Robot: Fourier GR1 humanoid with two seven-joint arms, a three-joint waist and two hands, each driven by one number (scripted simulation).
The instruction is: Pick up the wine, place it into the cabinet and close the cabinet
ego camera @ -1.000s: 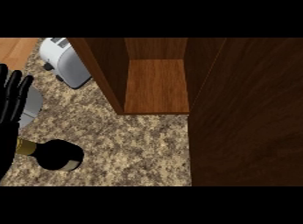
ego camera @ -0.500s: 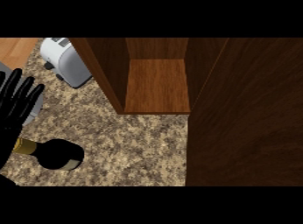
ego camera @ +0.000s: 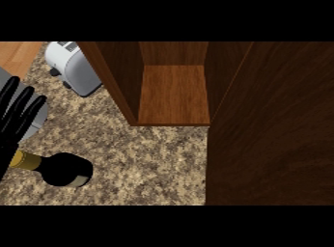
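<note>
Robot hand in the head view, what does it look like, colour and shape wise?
Only one hand shows, at the view's left edge. It is plain black all over, with long slim fingers that taper to rounded tips, much like a glove. No markings, cables or lighter parts show on it. The grey forearm lies outside the view, and the other hand does not appear.

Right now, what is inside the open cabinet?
The cabinet shows only a bare wooden shelf; its open door covers everything to the right. The wine bottle is on the counter.

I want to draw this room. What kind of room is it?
Probably a kitchen: a speckled stone counter, a toaster, a wine bottle and an open wooden cabinet.
</note>
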